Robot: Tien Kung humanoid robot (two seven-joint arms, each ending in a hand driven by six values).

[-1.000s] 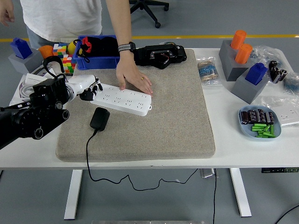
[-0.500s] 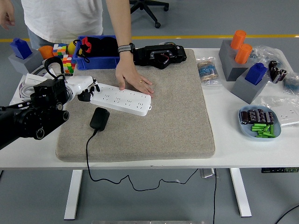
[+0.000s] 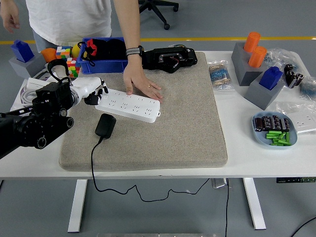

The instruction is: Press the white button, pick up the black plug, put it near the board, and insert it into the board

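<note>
At the left end of the power strip (image 3: 129,104) my left hand (image 3: 91,91) sits with fingers loosely curled, tips right at the strip's end where the white button should be; holding nothing. Versus a second ago the hand has shifted only slightly up and back, so I read this as press done or just releasing; can't see the button itself. A person's hand (image 3: 140,85) stays flat on the strip, pinning it to the mat (image 3: 173,118). Next up: the plug. One black plug (image 3: 105,124) lies on the mat just below the strip, not touching it, cable trailing off the table edge. Count: one strip, one plug, one mat, one blue bin (image 3: 101,63). Right arm out of view.
</note>
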